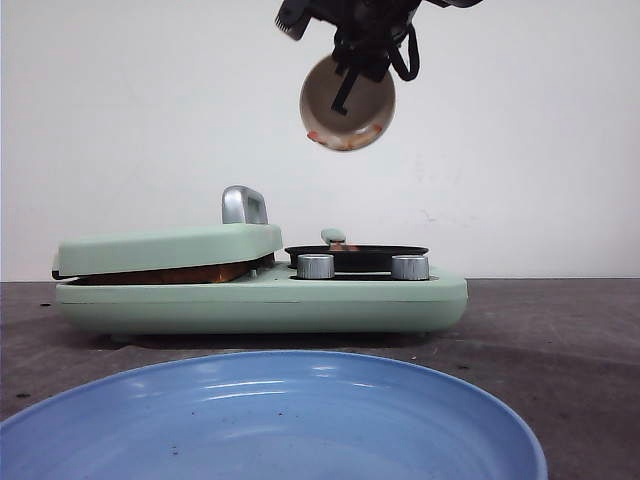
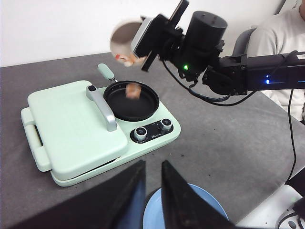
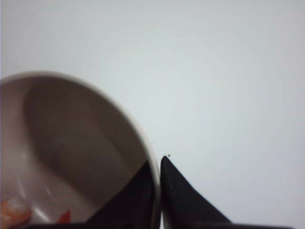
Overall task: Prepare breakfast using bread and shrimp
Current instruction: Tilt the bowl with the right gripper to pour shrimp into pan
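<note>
1. The right gripper (image 1: 345,90) pinches the bowl's (image 1: 347,103) rim, holding it tipped high above the cooker's (image 1: 260,290) black pan (image 2: 131,101).
2. Shrimp (image 1: 345,137) cling at the bowl's low edge; one piece (image 2: 133,90) is over the pan.
3. Bread (image 1: 165,273) lies under the cooker's closed lid (image 1: 170,248).
4. The left gripper (image 2: 151,188), slightly parted and empty, hovers near the blue plate (image 1: 270,420) in front of the cooker on the counter (image 1: 560,330).

One mint-green breakfast cooker (image 2: 71,129), two silver knobs (image 1: 315,266), one black round pan (image 2: 131,101), one beige bowl (image 1: 347,103), one blue plate (image 1: 270,420), one falling shrimp piece (image 2: 133,91).
</note>
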Controlling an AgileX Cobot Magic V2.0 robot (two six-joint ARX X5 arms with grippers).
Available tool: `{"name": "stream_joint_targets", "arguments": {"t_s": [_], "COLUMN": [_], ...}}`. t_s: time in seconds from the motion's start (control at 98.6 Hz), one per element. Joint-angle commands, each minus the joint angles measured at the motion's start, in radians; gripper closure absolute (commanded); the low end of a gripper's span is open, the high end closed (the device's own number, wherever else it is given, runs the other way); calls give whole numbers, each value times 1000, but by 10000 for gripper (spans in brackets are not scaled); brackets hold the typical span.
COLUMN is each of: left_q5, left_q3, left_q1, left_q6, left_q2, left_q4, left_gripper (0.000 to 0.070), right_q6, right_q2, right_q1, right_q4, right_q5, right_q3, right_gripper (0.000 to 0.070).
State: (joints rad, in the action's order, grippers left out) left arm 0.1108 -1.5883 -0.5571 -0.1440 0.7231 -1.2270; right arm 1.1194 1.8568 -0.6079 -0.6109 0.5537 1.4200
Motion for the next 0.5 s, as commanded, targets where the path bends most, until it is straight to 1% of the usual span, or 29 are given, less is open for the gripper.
{"name": "stream_joint_targets", "arguments": {"t_s": [0.0,0.304,0.487], "left_q5": [5,5,5], "left_q3": [-23,-23,-23], "left_q1": [-6,-6,-6], "left_q6": [13,13,13], "left_q2": [2,2,2], "left_q4": [9,8,10], "left_gripper": [696,696,696], "right_q6": [42,43,40], "right_q2": [15,15,15], "right_q1": [-11,-10,-10], "right_q4": [-11,-10,-10], "right_q5": [-5,-2,26], "right_q3": [18,18,18], "right_gripper": [700,700,700]}}
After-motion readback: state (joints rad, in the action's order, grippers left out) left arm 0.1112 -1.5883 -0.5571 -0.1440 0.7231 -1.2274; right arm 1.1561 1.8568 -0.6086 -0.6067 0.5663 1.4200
